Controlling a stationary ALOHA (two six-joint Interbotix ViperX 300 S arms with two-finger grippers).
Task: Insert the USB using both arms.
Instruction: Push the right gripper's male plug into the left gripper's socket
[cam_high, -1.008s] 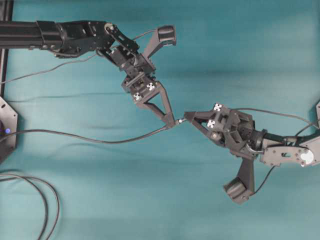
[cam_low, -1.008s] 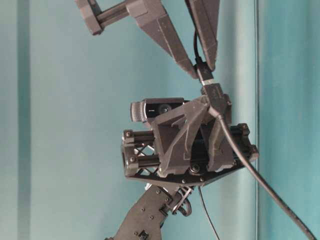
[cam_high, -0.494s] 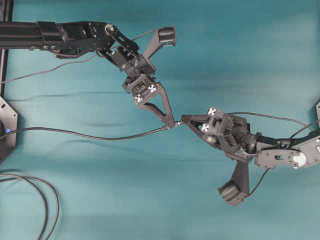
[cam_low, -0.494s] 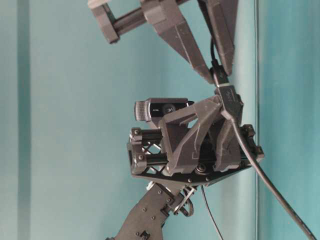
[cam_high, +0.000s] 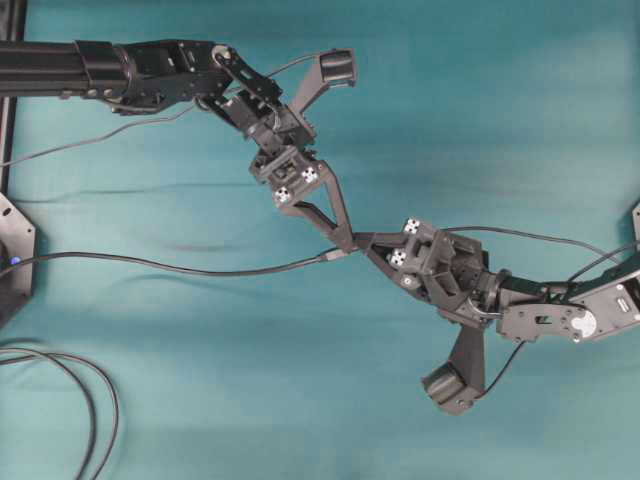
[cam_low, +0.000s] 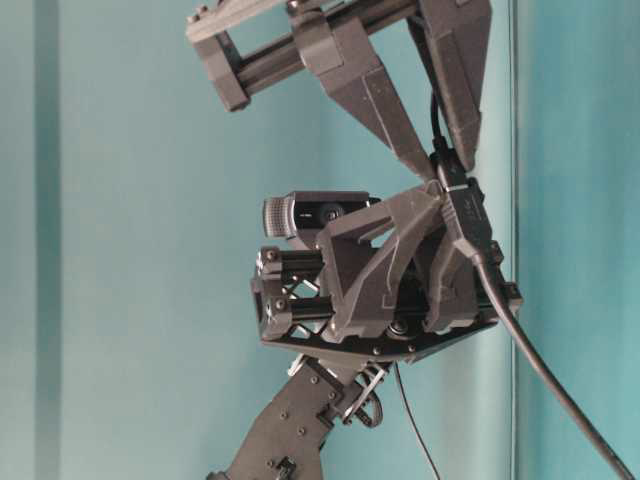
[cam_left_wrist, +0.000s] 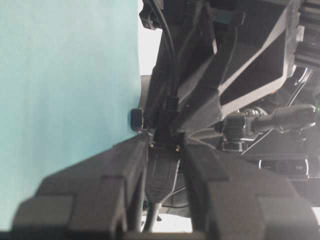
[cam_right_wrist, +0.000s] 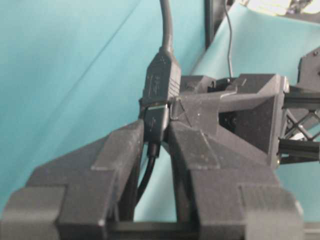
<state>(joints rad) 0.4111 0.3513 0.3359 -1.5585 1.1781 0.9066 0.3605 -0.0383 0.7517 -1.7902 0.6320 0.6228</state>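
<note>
Right gripper (cam_right_wrist: 155, 131) clenched on the USB (cam_right_wrist: 155, 125), a short black plug. Left gripper (cam_left_wrist: 165, 146) clenched on the socket (cam_left_wrist: 161, 172) at the end of a thin cable (cam_high: 180, 266). Plug and socket meet end to end above a teal table (cam_high: 200, 400), between two black arms.

The scene is lit evenly and brightly from above; soft shadows are cast on the teal cloth (cam_high: 200, 400). In both wrist views the near fingers (cam_right_wrist: 100, 200) are blurred. A bright overexposed patch is seen behind the gripper in the left wrist view.
</note>
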